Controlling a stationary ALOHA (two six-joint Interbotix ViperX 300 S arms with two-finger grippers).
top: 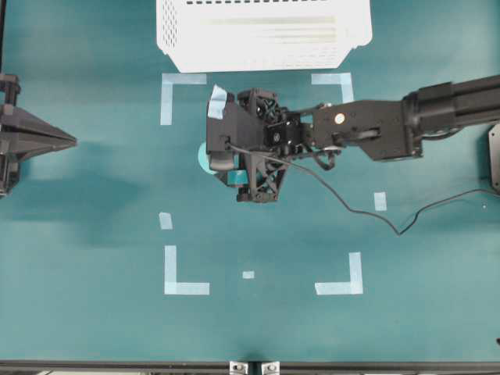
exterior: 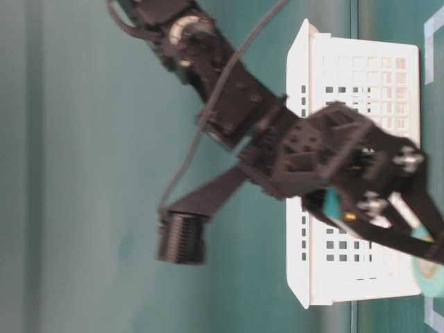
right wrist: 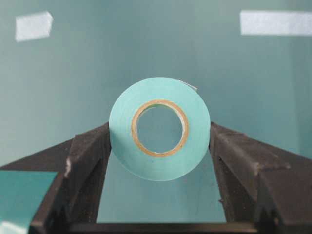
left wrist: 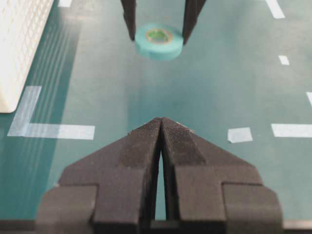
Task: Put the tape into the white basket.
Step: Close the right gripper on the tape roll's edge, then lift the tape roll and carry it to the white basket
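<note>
The tape (right wrist: 160,161), a small turquoise ring with a pale core, sits flat between the fingers of my right gripper (right wrist: 160,131), which press on both of its sides. In the overhead view only a sliver of the tape (top: 201,158) shows under the right gripper (top: 209,160), inside the marked square, low over the table. It also shows in the left wrist view (left wrist: 159,46) and the table-level view (exterior: 430,274). The white basket (top: 262,48) stands at the far edge. My left gripper (top: 70,141) is shut and empty at the far left, pointing at the tape.
Pale blue L-shaped corner marks (top: 173,92) and small strips (top: 380,201) lie on the green table. The right arm's cable (top: 367,209) trails across the table to the right. The basket wall (left wrist: 19,44) is ahead and to the right of the left gripper (left wrist: 161,123).
</note>
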